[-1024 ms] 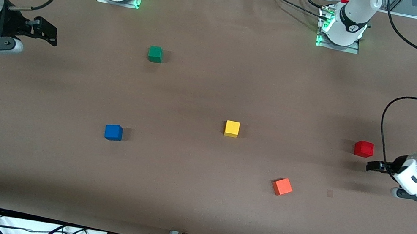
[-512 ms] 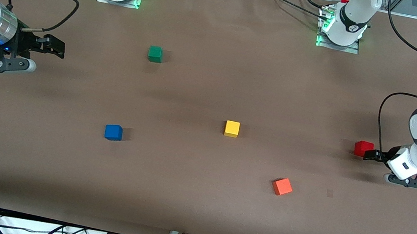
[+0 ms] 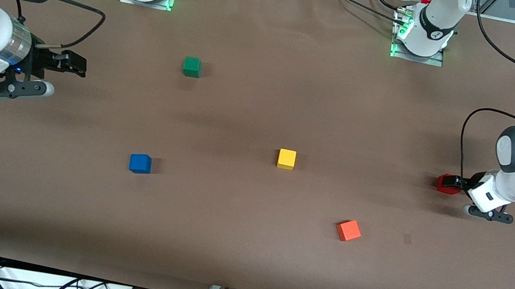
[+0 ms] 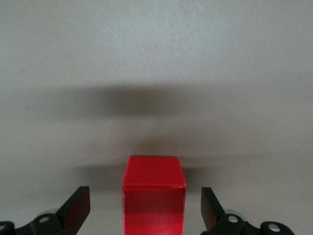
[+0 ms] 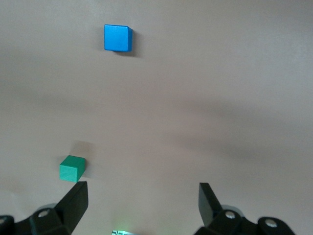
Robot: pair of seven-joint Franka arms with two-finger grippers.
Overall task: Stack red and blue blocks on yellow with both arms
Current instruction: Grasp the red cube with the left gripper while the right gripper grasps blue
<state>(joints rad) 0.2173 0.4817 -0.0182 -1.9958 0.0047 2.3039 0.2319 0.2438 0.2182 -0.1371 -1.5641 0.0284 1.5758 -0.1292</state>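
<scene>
left gripper (image 4: pixel 145 211): i see it spread wide around the small matte deep red cube (image 3: pixel 445 183), no contact, right edge of the frame.
right gripper (image 5: pixel 140 203): i read it as open, empty, over bare table, upper left.
bright blue cube (image 3: pixel 140 163): lower left of centre.
plain yellow cube (image 3: pixel 286 158): mid-frame, alone.
</scene>
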